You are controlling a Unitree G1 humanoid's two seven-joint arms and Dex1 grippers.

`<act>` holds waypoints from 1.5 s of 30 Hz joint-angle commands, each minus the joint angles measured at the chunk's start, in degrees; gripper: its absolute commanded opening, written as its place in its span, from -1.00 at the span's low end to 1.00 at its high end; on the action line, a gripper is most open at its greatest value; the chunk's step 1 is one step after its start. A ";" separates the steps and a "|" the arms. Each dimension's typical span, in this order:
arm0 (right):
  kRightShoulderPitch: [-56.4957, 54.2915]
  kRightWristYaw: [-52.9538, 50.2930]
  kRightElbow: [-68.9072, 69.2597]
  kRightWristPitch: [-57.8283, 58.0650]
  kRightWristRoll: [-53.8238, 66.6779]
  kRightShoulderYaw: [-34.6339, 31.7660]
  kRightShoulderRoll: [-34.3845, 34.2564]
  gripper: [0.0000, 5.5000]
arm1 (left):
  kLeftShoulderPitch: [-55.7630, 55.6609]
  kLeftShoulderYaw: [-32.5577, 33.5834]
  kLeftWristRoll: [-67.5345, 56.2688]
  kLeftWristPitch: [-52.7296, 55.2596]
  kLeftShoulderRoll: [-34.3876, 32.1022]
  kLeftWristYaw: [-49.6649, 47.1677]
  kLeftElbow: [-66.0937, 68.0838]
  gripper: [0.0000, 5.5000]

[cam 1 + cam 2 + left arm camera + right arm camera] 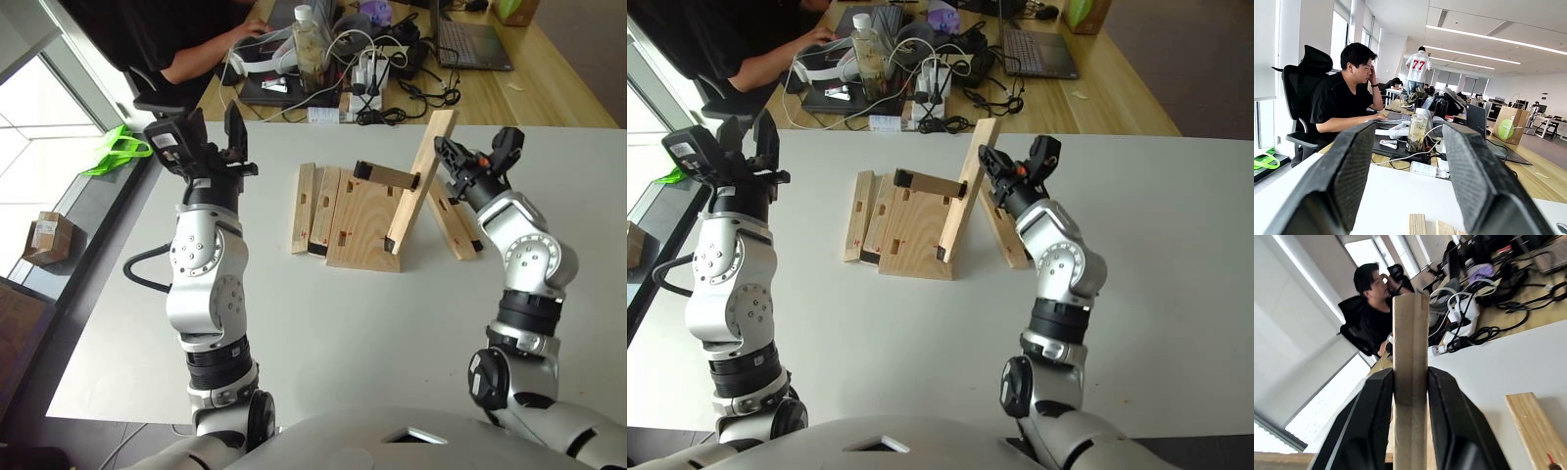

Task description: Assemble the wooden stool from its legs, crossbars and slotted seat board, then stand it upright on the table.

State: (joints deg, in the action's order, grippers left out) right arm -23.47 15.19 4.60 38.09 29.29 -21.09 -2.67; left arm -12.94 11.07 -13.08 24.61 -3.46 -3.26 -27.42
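While the left gripper [211,132] hangs raised over the left side of the table [323,333], fingers apart and holding nothing, the wooden parts sit at mid-table. Nearest that gripper a loose leg [305,208] lies flat, its long axis running away from the robot. The slotted seat board [361,227] lies flat close to its right. Above the board a crossbar [385,175] runs right into a tilted leg [423,181], whose foot rests at the board's near right corner and whose top leans away and rightward. The right gripper [1410,379] is clamped on that leg's upper part — wood tight between both fingers. Another leg [457,225] lies on the table beneath it. Judgement: the right arm is committed to steadying, and the free left arm is nearer the loose leg.
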 commanded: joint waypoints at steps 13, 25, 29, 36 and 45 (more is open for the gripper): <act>22.55 -12.44 13.70 -20.25 0.19 10.87 -10.85 -0.66 | 1.67 0.71 -1.35 0.92 -1.67 1.65 -0.38 -0.10; 23.62 -15.36 18.46 -29.02 5.81 18.25 -8.48 -0.66 | 10.70 1.49 -3.86 1.52 -7.00 11.14 2.03 -0.10; 23.88 -16.04 17.14 -31.86 5.36 20.50 -8.70 -0.66 | 9.70 -0.02 -2.78 6.86 -13.98 15.74 6.03 -0.10; 22.05 -15.22 3.92 -44.06 0.06 24.28 -11.08 -0.66 | 7.56 -5.65 -1.26 13.58 -20.80 21.66 11.32 -0.10; 17.62 -17.62 -8.37 -58.05 -4.56 26.22 -10.89 -0.66 | 4.74 -8.96 -2.10 17.98 -26.48 30.33 18.43 -0.10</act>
State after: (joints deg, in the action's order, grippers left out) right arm -3.06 -0.69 0.01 -18.43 27.73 4.89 -4.33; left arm -6.43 2.97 -14.75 40.63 -28.28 25.12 -10.59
